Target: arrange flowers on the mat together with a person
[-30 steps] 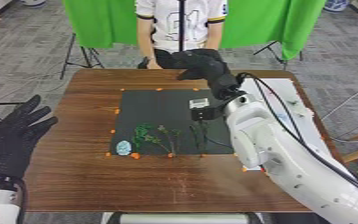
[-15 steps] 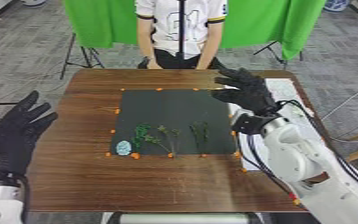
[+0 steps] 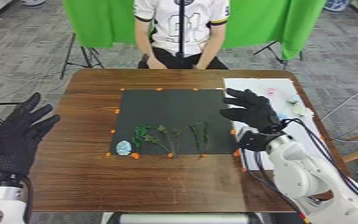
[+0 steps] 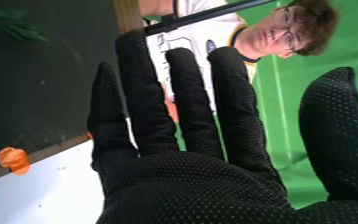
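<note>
R hand (image 3: 251, 111), head view: rt of ctr in the frame, above the seam betw. dark mat (image 3: 162, 110) and white sheet (image 3: 310, 137), fingers spread and extended, nothing in its grip. L hand (image 3: 17, 135) at the frame's left edge, mid-ht, fingers extended & apart, also w/ nothing held. Flower stems lie on the mat, just below frame ctr: bushy green sprig (image 3: 142, 134) leftmost, branching sprig (image 3: 165, 139) next to it, thin green stems (image 3: 199, 134) furthest rt. Pale blue oval piece (image 3: 124, 147) sits lower L of ctr, at the mat's corner. Pink bit (image 3: 270, 91) and whitish pieces (image 3: 297, 106) are on the sheet, upper rt of the frame. R wrist view: R hand (image 4: 189, 177) has its palm showing, fingers straight, thumb well out, empty; dark green sprig (image 4: 14, 27) on the mat, orange blob (image 4: 14, 160) by mat's edge near the sheet.
</note>
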